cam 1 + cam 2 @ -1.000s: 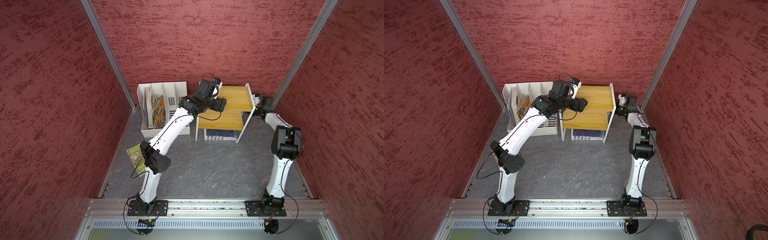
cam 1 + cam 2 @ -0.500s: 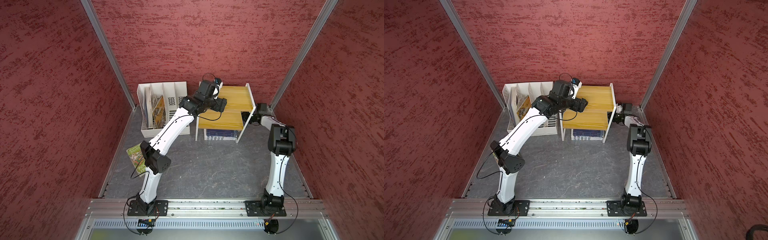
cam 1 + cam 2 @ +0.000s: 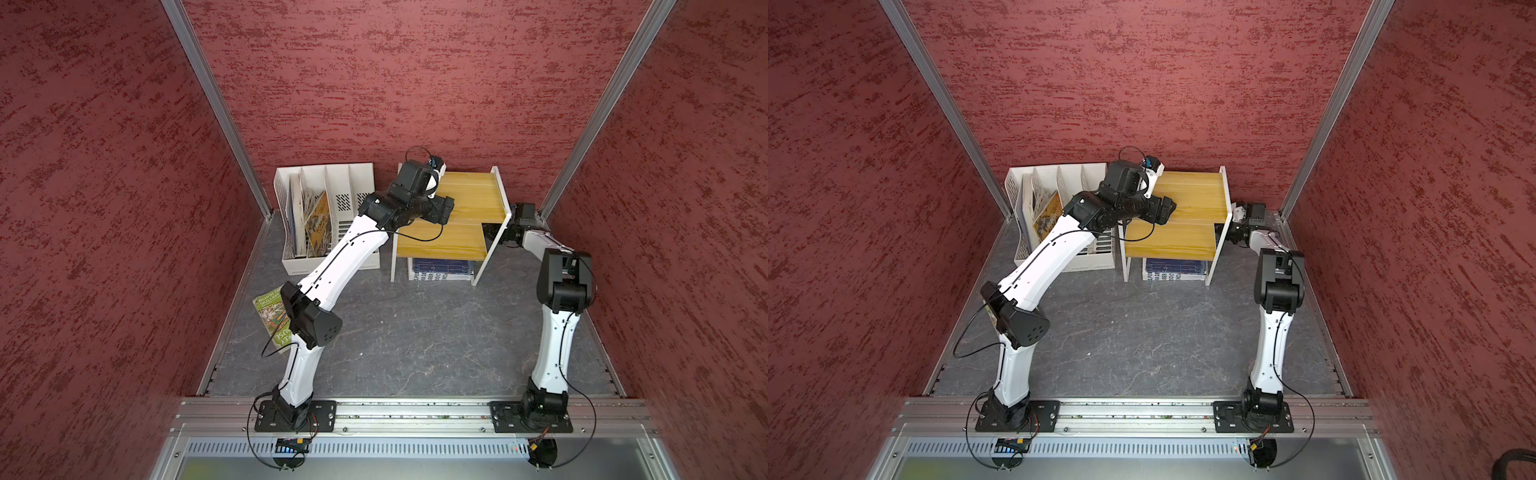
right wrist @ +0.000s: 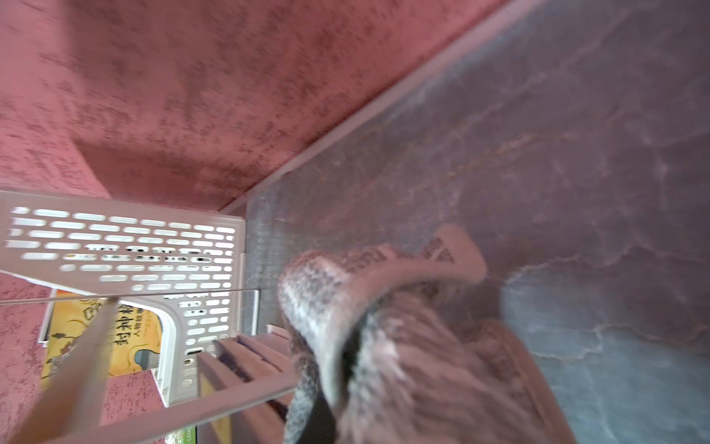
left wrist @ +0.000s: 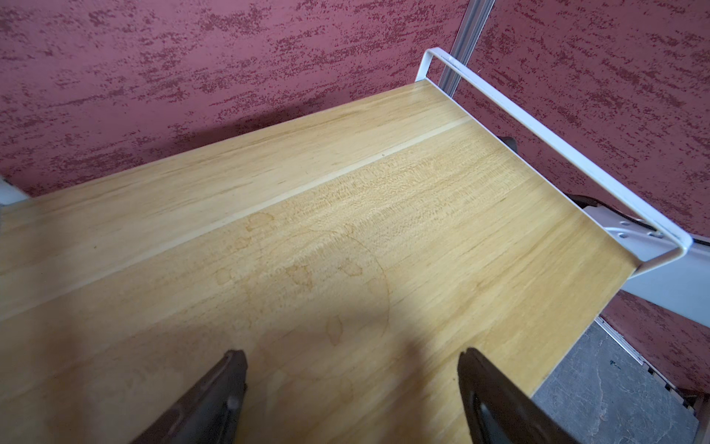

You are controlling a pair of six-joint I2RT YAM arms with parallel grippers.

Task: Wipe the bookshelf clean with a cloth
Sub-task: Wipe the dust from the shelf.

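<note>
Only the right wrist view shows the cloth [image 4: 384, 326], a blurred bundle clenched in the right gripper [image 3: 1225, 232] and hiding its fingers. Both top views place that gripper at the side panel of the bookshelf [image 3: 469, 199], below the upper board. The left wrist view alone shows faint ring stains on that upper board, where the left gripper [image 5: 351, 357] hovers, fingers [image 5: 226, 384] spread wide and empty, well apart from the cloth.

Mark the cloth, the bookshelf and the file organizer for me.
cloth [image 4: 334, 292]: right wrist view, on its folded-over edge.
bookshelf [image 3: 473, 195]: in a top view, on the upper wooden board.
file organizer [image 3: 343, 202]: in a top view, on a perforated divider wall.
</note>
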